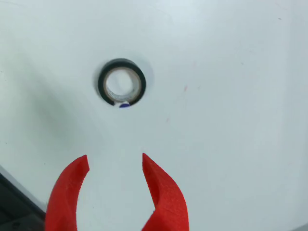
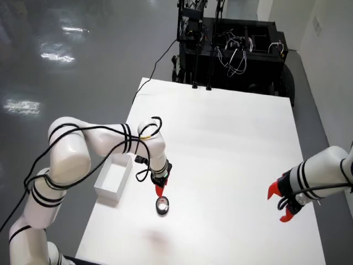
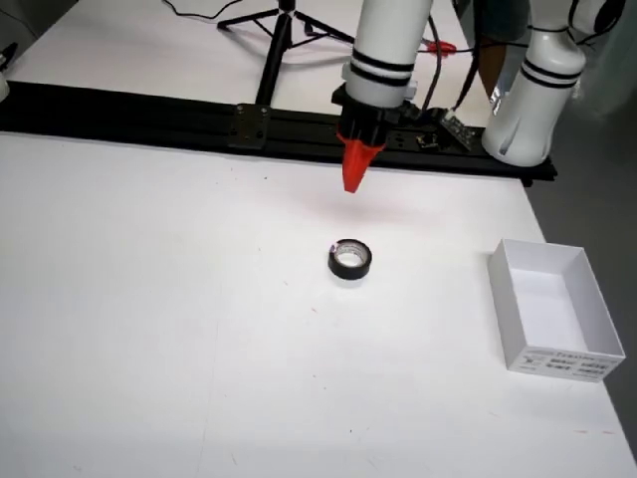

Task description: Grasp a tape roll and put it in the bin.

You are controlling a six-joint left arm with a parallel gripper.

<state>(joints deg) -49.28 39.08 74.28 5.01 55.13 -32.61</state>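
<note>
A black tape roll (image 1: 122, 82) with a pale core lies flat on the white table; it also shows in the overhead view (image 2: 163, 205) and the side view (image 3: 350, 260). My gripper (image 1: 115, 161) has red fingers (image 1: 161, 187) that stand apart and hold nothing. It hangs above the table a short way from the roll, seen overhead (image 2: 160, 190) and from the side (image 3: 355, 175). The white bin (image 2: 113, 178) stands open and empty next to the arm, at the right in the side view (image 3: 553, 309).
A second white arm with a red gripper (image 2: 284, 204) rests at the table's right edge in the overhead view. A black rail (image 3: 149, 118) and tripod legs (image 3: 282, 30) run along the far side of the table (image 3: 149, 319). A black equipment cart (image 2: 231, 44) stands behind.
</note>
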